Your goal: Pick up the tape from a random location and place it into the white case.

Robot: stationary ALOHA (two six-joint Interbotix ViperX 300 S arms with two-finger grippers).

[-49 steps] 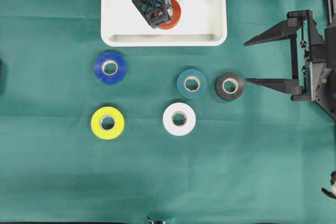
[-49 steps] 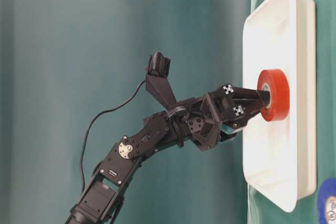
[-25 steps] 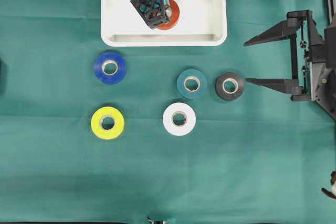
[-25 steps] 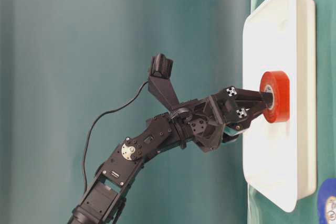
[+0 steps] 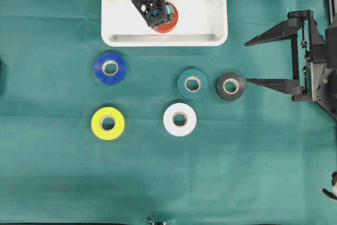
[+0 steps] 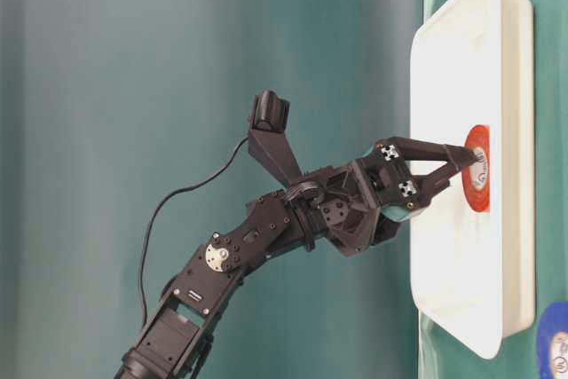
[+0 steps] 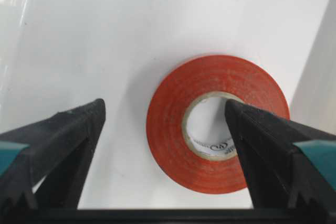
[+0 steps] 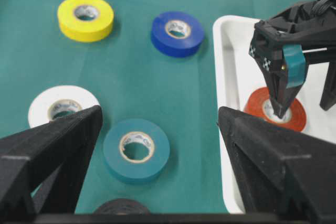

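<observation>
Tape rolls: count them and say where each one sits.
6. Red roll in the white case; on the cloth, blue, yellow, white, teal, black. None appear hidden.

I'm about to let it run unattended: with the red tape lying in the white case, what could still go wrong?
One finger of the open left gripper appears to sit inside the red tape core, so lifting away could drag the roll or flip it inside the white case. Five rolls remain on the cloth.

left gripper [image 5: 156, 14] crowds red tape [image 5: 167, 22]; remaining white case [image 5: 205, 3] floor lies bare
</observation>
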